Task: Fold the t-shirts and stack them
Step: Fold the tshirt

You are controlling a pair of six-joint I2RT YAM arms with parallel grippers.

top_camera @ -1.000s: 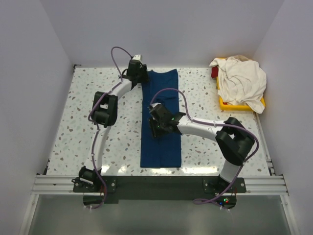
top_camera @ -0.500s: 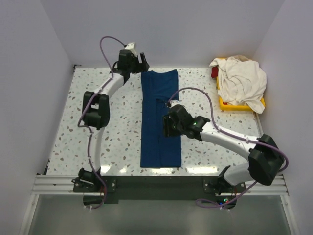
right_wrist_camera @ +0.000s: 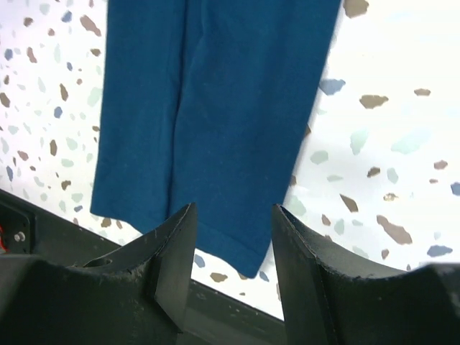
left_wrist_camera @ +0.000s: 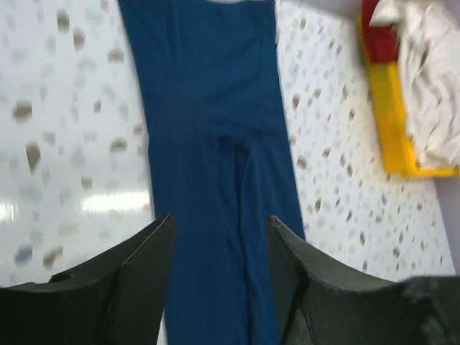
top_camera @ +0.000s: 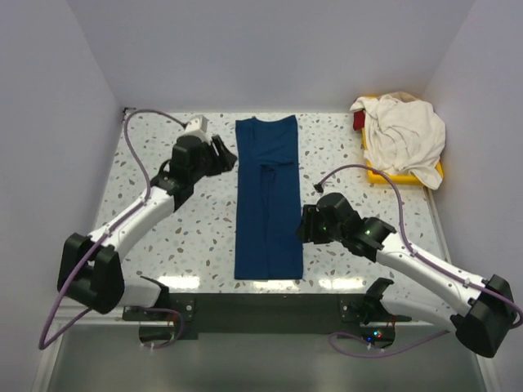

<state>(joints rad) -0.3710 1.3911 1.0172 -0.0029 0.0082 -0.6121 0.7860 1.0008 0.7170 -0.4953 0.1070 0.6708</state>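
The navy trousers lie as a long strip on the counter [top_camera: 204, 237]. The left gripper [top_camera: 224, 153] and right gripper [top_camera: 303, 225] flank them, fingers apart.

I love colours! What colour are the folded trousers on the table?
Dark navy blue trousers, clearest in the top external view.

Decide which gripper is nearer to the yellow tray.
Right. The right gripper is at the right edge of the blue trousers, on the same side as the tray. The left gripper is beyond the left edge of the trousers, farther away.
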